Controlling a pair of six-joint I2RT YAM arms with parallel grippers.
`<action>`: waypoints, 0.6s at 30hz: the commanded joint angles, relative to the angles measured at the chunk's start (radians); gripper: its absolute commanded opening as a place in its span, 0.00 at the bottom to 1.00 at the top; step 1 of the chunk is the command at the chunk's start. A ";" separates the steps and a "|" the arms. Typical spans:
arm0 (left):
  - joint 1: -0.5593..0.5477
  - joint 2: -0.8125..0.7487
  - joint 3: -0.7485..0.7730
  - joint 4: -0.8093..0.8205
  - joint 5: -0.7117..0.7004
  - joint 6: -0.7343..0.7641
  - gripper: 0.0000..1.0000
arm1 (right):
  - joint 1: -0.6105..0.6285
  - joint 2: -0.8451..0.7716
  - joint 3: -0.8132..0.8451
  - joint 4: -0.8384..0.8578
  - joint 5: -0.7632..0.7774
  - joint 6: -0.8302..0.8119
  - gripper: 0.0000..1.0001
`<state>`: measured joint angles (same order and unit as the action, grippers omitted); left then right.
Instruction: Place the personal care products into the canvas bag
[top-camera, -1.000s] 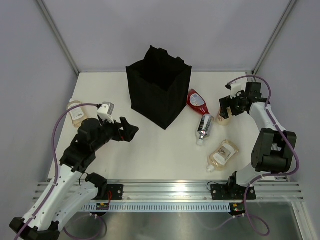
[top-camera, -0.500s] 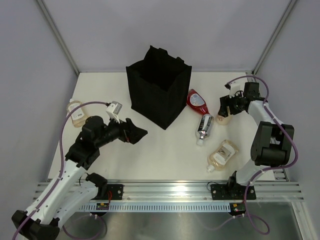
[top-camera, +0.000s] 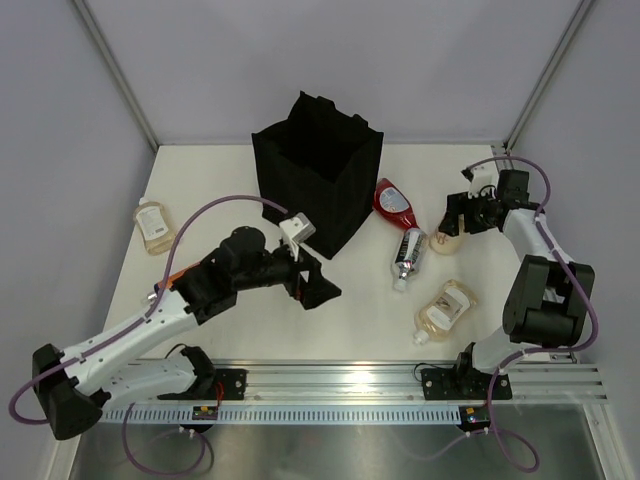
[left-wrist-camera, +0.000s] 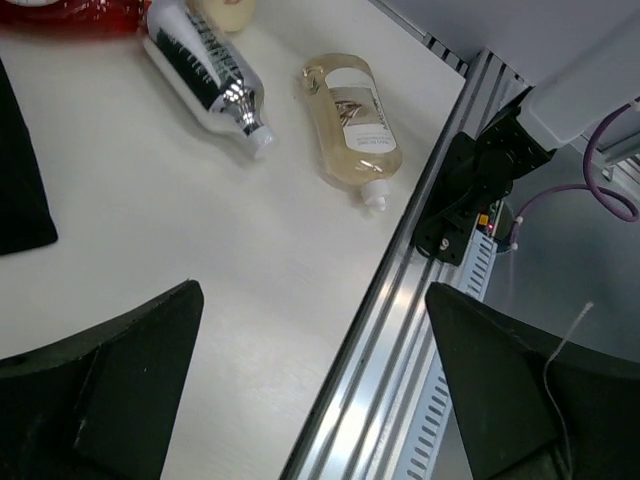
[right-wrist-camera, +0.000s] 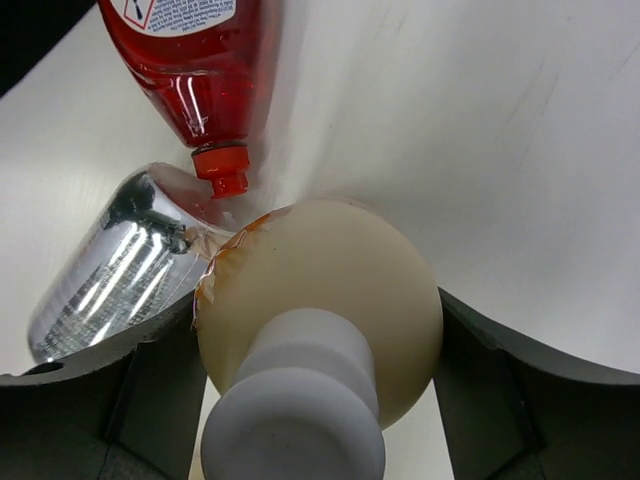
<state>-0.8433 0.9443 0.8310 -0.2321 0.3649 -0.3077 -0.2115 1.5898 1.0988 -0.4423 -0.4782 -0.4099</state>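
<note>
**Table** (top-camera: 340, 320): white top, under both arms.

**Canvas bag** (top-camera: 318, 185): black, boxy, upright, mouth open, two short handles. Just beyond the left gripper on its far side; well off to the left of the right gripper. No bottle visible inside from above.

**Left gripper** (top-camera: 318, 285) (left-wrist-camera: 310, 292): released, jaws spread wide, nothing between them. Held high over bare table near the bag's closest corner.

**Right gripper** (top-camera: 455, 225): clenched on the cream bottle, one finger pressed to each side of the body.

**Near amber bottle** (top-camera: 445, 308) (left-wrist-camera: 355, 120): lying flat, white cap towards the rail. Ahead of the open left jaws and to the near side of the right gripper, apart from both.

**Far amber bottle** (top-camera: 152, 223): lying flat by the left wall, well apart from the left gripper, on its left.

**Silver tube** (top-camera: 408, 255) (left-wrist-camera: 205, 70) (right-wrist-camera: 110, 265): lying flat, white cap nearest the rail. Just left of the right gripper, close beside the gripped bottle.

**Red squeeze bottle** (top-camera: 393, 202) (right-wrist-camera: 200, 60): lying flat between the bag and the right gripper, red cap just beside the cream bottle.

**Cream bottle** (top-camera: 445, 240) (right-wrist-camera: 320, 290): round body, white cap pointing back at the wrist camera, within the right gripper's grasp. Resting on the table or lifted: cannot tell.
</note>
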 joint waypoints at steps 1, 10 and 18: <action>-0.043 0.089 0.060 0.153 -0.086 0.094 0.99 | -0.035 -0.123 0.023 0.074 -0.120 0.100 0.01; -0.111 0.419 0.249 0.298 -0.113 0.234 0.99 | -0.100 -0.223 0.010 0.056 -0.255 0.281 0.00; -0.155 0.586 0.347 0.424 -0.119 0.418 0.99 | -0.100 -0.401 -0.045 0.017 -0.451 0.440 0.00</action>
<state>-0.9878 1.5139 1.1252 0.0505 0.2691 0.0124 -0.3115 1.2980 1.0420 -0.4732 -0.7334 -0.0853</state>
